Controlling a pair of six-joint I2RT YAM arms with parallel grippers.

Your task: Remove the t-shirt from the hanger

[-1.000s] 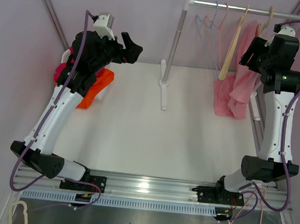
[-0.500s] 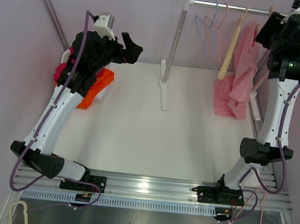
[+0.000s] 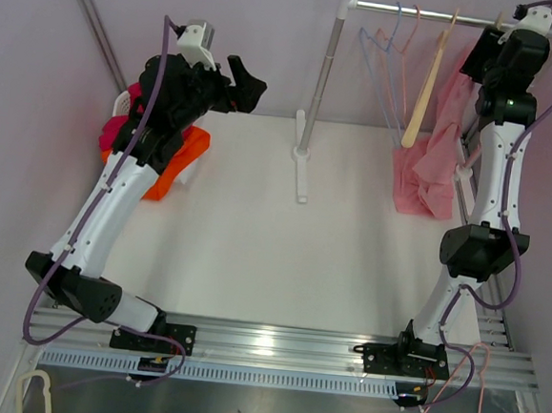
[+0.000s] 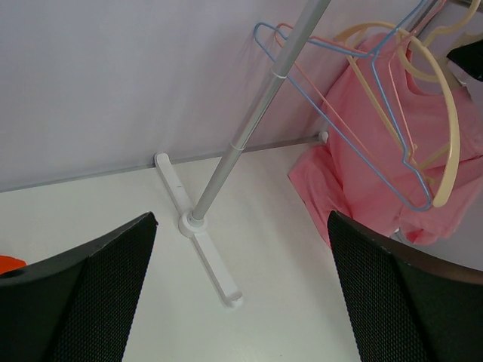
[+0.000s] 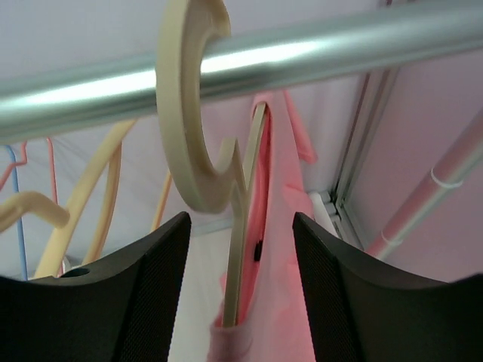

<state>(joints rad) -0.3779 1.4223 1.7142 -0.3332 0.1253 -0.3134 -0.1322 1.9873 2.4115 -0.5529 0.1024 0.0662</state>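
T-shirt (image 5: 281, 317) on hanger (image 5: 189, 113) hooked over rail (image 5: 339, 44); right hand (image 5: 240, 226) likely open, left hand (image 4: 241, 226) open.

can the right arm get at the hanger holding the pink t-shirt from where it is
Probably yes: the right claw is open just below the rail, and the cream hanger carrying the pink t-shirt shows between its fingers with nothing in the way.
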